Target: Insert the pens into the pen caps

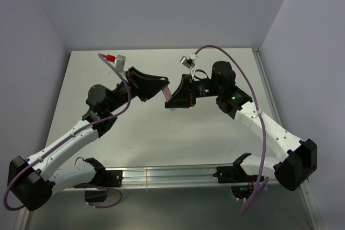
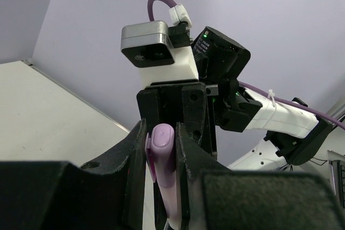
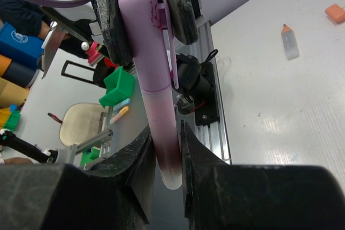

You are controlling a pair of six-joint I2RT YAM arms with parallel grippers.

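Table (image 3: 269, 106) bears pale pen (image 3: 289, 41) near orange cap (image 3: 335, 13).

Lilac pen (image 3: 164, 133), its clipped cap (image 3: 143, 30) seated on it, spans the two grips: barrel pinched in the right jaws, cap in the left jaws; pale orange-tipped pen (image 3: 289, 41) and orange cap (image 3: 335, 13) lie well beyond them

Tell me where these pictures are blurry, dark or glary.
Top view: even light, faint shadows on the table. Left wrist: left pincer dark and soft up close, pen fairly sharp. Right wrist: pale sheen on the table, room behind out of focus.
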